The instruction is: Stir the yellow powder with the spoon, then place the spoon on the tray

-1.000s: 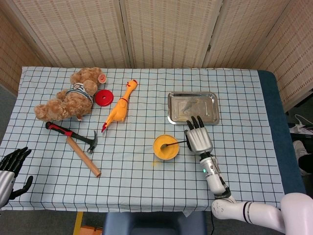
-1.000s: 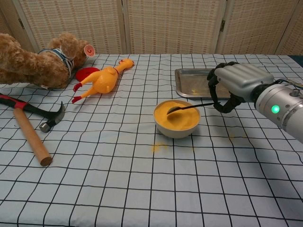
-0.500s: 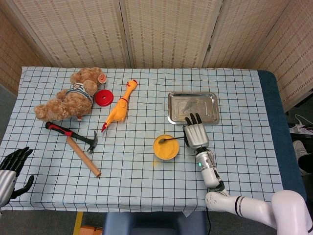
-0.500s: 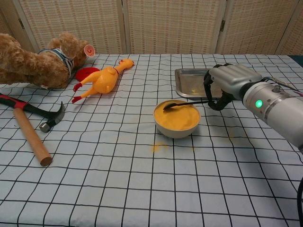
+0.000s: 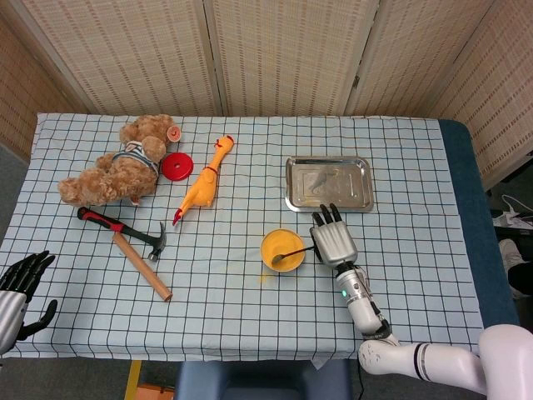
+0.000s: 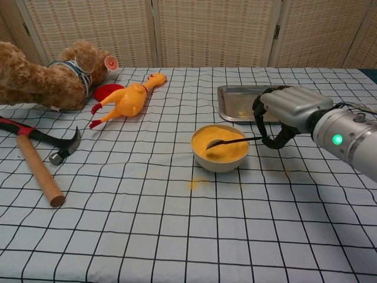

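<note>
Spoon (image 6: 230, 142) swung nearer in bowl (image 6: 220, 160); right hand (image 6: 288, 112) clamps handle; left hand (image 5: 18, 287) spread, idle.

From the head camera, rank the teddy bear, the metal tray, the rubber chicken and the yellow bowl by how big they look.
Largest to smallest in the head view:
1. teddy bear
2. metal tray, close behind the bear
3. rubber chicken, long but thin
4. yellow bowl

One bowl (image 5: 282, 251), spoon (image 6: 231, 141), tray (image 5: 328, 183), hammer (image 5: 129, 240).
</note>
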